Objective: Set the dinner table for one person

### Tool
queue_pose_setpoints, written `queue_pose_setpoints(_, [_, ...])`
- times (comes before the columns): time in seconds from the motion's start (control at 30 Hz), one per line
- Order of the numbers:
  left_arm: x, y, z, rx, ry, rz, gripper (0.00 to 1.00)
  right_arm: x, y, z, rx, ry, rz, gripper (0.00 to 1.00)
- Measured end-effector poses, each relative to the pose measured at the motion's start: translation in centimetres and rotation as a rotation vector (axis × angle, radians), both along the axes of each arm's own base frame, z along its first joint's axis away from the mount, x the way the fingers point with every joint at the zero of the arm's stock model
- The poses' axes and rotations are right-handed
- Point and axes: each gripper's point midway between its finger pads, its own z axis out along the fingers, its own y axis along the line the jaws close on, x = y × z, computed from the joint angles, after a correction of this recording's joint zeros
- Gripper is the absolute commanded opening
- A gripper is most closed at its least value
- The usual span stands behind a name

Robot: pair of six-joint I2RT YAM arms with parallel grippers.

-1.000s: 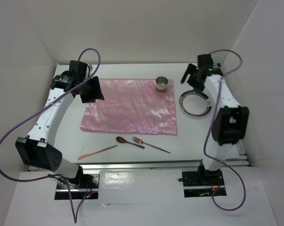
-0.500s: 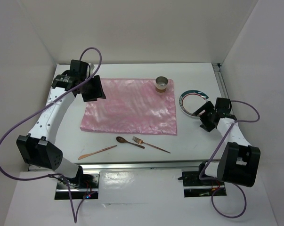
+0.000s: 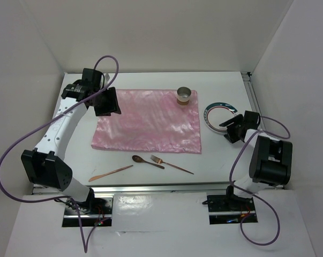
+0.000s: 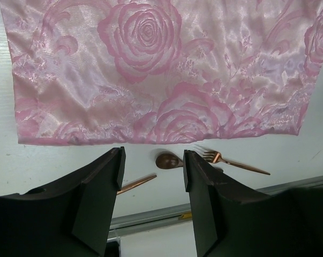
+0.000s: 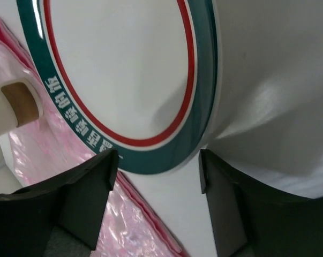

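The white dinner table (image 3: pixel 217 160) holds a pink floral mat (image 3: pixel 148 120) with a brown cup (image 3: pixel 183 96) on its far right corner. A white plate with a green and red rim (image 3: pixel 215 116) lies right of the mat. A copper spoon (image 3: pixel 145 160), fork (image 3: pixel 171 164) and knife (image 3: pixel 110 172) lie in front of the mat. My left gripper (image 3: pixel 106 101) is open and empty above the mat's far left corner. My right gripper (image 3: pixel 230 128) is open and empty, low at the plate's near right rim. In the right wrist view the plate's rim (image 5: pixel 150 160) sits just ahead of the jaws.
Metal rails (image 3: pixel 166 186) run along the table's near edge, and white walls enclose the table. In the left wrist view the mat (image 4: pixel 150 69), spoon (image 4: pixel 169 160), fork (image 4: pixel 233 162) and knife (image 4: pixel 137 183) show. The right wrist view shows the cup (image 5: pixel 14 104) and the mat's edge (image 5: pixel 102 214).
My right arm has swung from the far right corner back toward me and folded low, bringing its gripper to the plate's near right rim. The left arm has barely moved.
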Motion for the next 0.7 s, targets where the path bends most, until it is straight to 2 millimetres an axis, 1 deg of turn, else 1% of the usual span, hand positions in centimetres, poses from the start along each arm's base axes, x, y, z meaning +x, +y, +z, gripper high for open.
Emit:
queue_pose_setpoints(0.07, [0.0, 0.0, 0.0, 0.000, 0.001, 0.000, 0.64, 0.6, -0.4, 0.0, -0.006, -0.018, -0.023, 0.60])
queue_pose_setpoints(0.1, [0.0, 0.0, 0.0, 0.000, 0.002, 0.000, 0.64, 0.9, -0.6, -0.1, -0.007, -0.023, -0.032, 0.45])
queue_pose_setpoints(0.2, [-0.1, 0.0, -0.1, 0.001, 0.004, -0.001, 0.64, 1.1, -1.0, -0.6, -0.010, -0.014, -0.060, 0.20])
queue_pose_setpoints(0.23, [-0.1, 0.0, -0.1, 0.001, 0.006, 0.000, 0.64, 1.2, -1.1, -0.5, -0.008, -0.016, -0.071, 0.07])
queue_pose_setpoints(0.27, [-0.1, 0.0, -0.1, 0.002, 0.008, 0.000, 0.64, 1.4, -1.3, -0.4, -0.008, -0.018, -0.083, 0.02])
queue_pose_setpoints(0.33, [-0.2, 0.0, -0.1, 0.002, 0.009, 0.000, 0.64, 2.2, -1.7, 0.6, -0.015, -0.043, -0.088, 0.00])
queue_pose_setpoints(0.4, [-0.2, 0.0, -0.2, 0.002, 0.012, 0.000, 0.64, 3.2, -2.1, 2.0, -0.034, -0.077, -0.090, 0.00])
queue_pose_setpoints(0.5, [-0.3, 0.0, -0.2, 0.002, 0.015, 0.000, 0.64, 3.7, -2.6, 4.4, -0.079, -0.123, -0.084, 0.00])
queue_pose_setpoints(0.6, [-0.3, 0.0, -0.2, 0.002, 0.016, 0.000, 0.64, 4.0, -3.0, 7.6, -0.123, -0.175, -0.070, 0.00])
queue_pose_setpoints(0.7, [-0.3, 0.0, -0.2, 0.002, 0.017, 0.000, 0.64, 5.3, -2.9, 12.1, -0.151, -0.271, -0.025, 0.00])
